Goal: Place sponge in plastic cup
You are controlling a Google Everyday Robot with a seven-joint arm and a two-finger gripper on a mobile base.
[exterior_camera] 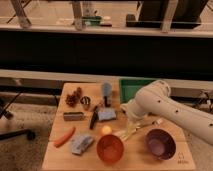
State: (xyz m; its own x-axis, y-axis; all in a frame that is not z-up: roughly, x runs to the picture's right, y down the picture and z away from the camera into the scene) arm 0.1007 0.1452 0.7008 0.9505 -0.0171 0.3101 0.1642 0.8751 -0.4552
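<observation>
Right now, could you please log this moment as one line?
gripper: right of sponge, apart | sponge: flat on table, not grasped

Pincer (130, 125) hangs just right of sponge (106, 115) on table (56, 158).

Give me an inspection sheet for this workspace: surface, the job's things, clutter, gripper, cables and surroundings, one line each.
Surface: wooden table, crowded with small items.
Job's things: sponge lies flat mid-table, not held; the plastic cup cannot be picked out for certain, as the arm hides part of the table.
Clutter: orange bowl, purple bowl, green tray, blue-grey lump, dark block, orange stick-shaped piece, small orange ball.
Gripper: gripper hangs well above the table behind the two bowls, right of the sponge and apart from it.
Cables: some wires beside the table at right.
Surroundings: dark counter behind the table; chair base on the floor at left.
</observation>
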